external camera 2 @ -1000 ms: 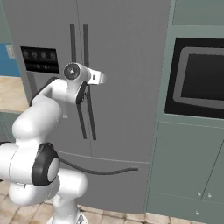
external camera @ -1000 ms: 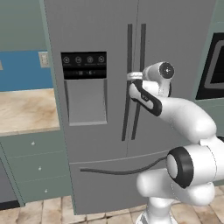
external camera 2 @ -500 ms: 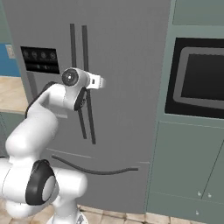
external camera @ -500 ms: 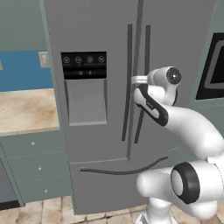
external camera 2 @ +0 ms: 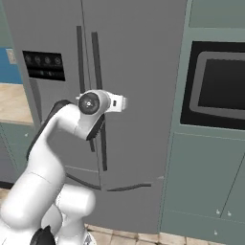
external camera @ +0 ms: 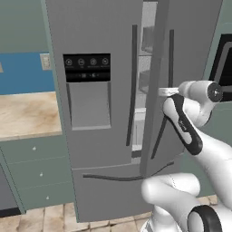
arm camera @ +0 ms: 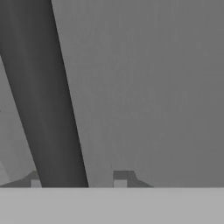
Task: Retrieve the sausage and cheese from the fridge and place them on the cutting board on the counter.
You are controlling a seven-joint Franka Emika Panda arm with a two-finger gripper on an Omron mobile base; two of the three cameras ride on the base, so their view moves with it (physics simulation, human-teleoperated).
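Observation:
The grey fridge (external camera: 99,68) stands straight ahead, its right door swung out a little. Grey shelves (external camera: 146,68) show through the gap. My gripper (external camera: 166,92) is at the right door's dark bar handle (external camera: 170,59), about halfway up. In the hand view the handle (arm camera: 39,87) runs between my fingertips (arm camera: 120,178), close to the left one and with a gap to the right one, so the gripper (arm camera: 78,180) is open around it. The right base view has the gripper (external camera 2: 119,103) at that handle (external camera 2: 98,57). The counter (external camera: 27,113) lies left of the fridge. Sausage, cheese and cutting board are out of view.
A black dispenser panel (external camera: 87,68) sits in the left door. Grey-green drawers (external camera: 31,172) are under the counter. To the fridge's right stands a tall cabinet (external camera 2: 206,182) with a built-in black oven (external camera 2: 217,86). Tiled floor runs below.
The right fridge door has swung out from shut to slightly ajar, showing shelves. My hand came back toward the base with the handle.

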